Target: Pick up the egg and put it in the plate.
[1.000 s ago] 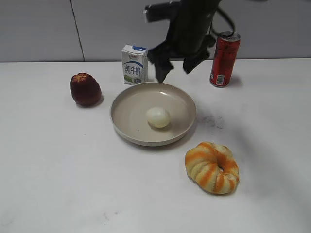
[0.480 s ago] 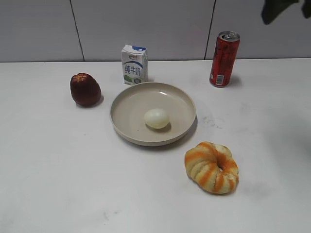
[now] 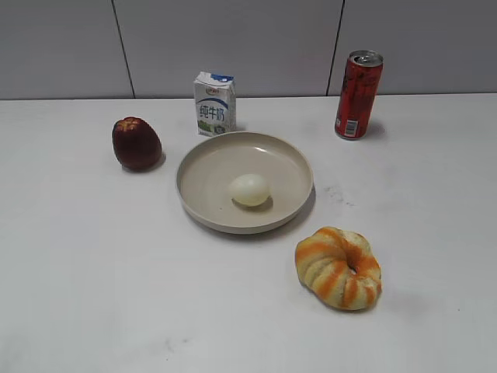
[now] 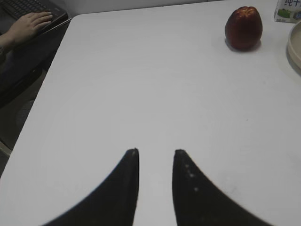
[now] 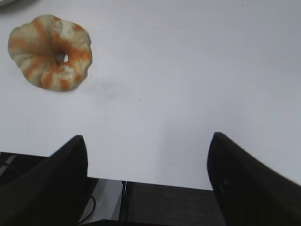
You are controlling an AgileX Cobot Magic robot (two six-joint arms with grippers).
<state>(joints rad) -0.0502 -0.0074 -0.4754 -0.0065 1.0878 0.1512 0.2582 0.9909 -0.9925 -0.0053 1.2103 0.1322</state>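
The off-white egg (image 3: 250, 189) lies inside the beige plate (image 3: 203, 165) in the middle of the table, seen in the exterior view. Neither gripper shows in that view. In the left wrist view my left gripper (image 4: 155, 151) is empty, its jaws a small gap apart, above bare table at the left; the plate's rim (image 4: 296, 49) shows at the right edge. In the right wrist view my right gripper (image 5: 146, 137) is wide open and empty over the table's front edge.
A dark red apple (image 3: 137, 143) sits left of the plate, also in the left wrist view (image 4: 243, 28). A milk carton (image 3: 214, 102) and a red can (image 3: 358, 94) stand behind. An orange-striped bread ring (image 3: 338, 267) lies front right, also in the right wrist view (image 5: 50, 52).
The right arm, above the plate's far side a second ago, has pulled up and right and left the exterior view. The egg has rolled slightly left in the plate.
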